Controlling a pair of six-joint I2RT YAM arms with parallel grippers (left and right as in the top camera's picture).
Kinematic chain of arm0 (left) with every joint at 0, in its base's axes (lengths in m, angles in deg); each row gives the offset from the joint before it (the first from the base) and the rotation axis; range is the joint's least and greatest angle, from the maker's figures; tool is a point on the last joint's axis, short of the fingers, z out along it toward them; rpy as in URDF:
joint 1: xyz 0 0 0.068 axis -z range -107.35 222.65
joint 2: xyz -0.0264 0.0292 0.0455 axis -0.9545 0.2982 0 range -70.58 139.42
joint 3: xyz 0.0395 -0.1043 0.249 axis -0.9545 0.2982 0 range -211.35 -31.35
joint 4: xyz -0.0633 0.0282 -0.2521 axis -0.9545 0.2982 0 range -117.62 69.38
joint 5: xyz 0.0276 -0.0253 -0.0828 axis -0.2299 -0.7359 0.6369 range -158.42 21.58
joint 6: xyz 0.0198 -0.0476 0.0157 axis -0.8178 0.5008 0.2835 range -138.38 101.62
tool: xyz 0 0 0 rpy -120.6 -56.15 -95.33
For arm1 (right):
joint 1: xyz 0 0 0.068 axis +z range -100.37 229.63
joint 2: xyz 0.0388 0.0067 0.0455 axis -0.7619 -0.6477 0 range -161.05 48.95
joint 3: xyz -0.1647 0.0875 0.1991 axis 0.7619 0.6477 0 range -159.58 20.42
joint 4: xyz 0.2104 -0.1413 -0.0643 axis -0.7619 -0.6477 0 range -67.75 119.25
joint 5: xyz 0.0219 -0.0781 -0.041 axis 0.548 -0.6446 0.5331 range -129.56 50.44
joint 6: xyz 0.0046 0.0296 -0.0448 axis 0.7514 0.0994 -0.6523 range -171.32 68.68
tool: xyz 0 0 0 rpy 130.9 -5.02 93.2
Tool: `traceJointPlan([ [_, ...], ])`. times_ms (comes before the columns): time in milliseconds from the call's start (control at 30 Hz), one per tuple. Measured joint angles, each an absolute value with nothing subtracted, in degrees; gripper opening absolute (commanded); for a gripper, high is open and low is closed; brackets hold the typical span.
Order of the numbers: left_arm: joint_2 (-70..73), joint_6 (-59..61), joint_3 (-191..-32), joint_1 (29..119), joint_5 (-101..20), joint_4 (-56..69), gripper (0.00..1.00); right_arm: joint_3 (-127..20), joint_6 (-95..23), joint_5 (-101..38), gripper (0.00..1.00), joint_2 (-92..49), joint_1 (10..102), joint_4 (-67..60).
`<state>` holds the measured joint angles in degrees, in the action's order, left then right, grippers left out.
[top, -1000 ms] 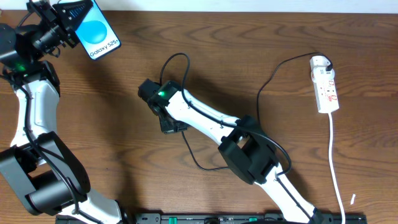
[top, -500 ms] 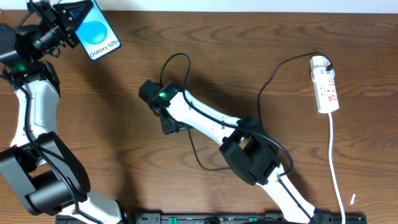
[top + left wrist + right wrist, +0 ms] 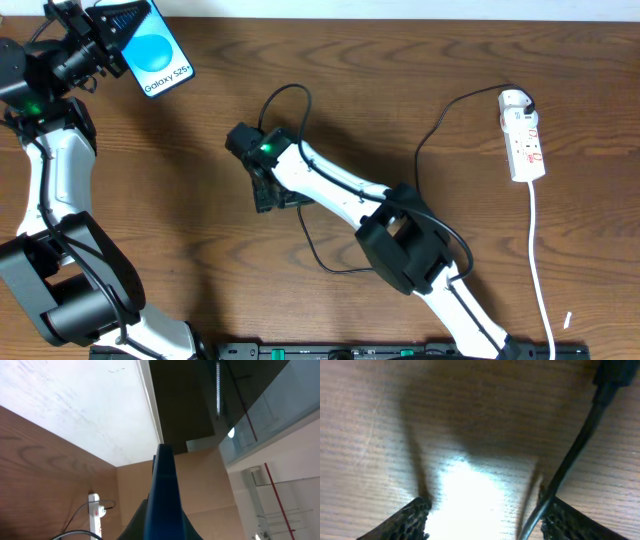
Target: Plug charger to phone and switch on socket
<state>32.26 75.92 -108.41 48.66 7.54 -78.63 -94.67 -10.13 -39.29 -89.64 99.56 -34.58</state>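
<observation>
Lying between right tool [image 3: 482,509] fingers, charger [image 3: 576,445]

Your inventory, by count:
- Table [image 3: 200,140]: one.
- Smartphone [image 3: 158,52], blue screen reading "Galaxy S25+": one.
- White power strip [image 3: 525,145]: one, with one thick white cord [image 3: 535,250].
- Thin black charger cable [image 3: 417,160]: one.
- Robot arms: two, namely the left arm [image 3: 55,170] and the right arm [image 3: 330,190].
- Green lights: two, one on each arm.
</observation>
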Motion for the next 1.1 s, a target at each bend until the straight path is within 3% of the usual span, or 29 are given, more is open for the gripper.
traceJointPlan([
  [667, 32.26, 75.9, -108.41, 48.66, 7.56, -78.63, 0.07, -94.93, -4.32, -41.12, 0.69, -89.64, 94.47, -28.99],
  [933, 32.26, 75.9, -108.41, 48.66, 7.59, -78.63, 0.07, -94.93, -3.58, -41.71, 0.32, -89.77, 93.2, -25.86],
  [1100, 32.26, 75.9, -108.41, 48.66, 7.56, -78.63, 0.07, -94.93, -3.64, -41.82, 0.18, -89.88, 93.09, -26.1],
])
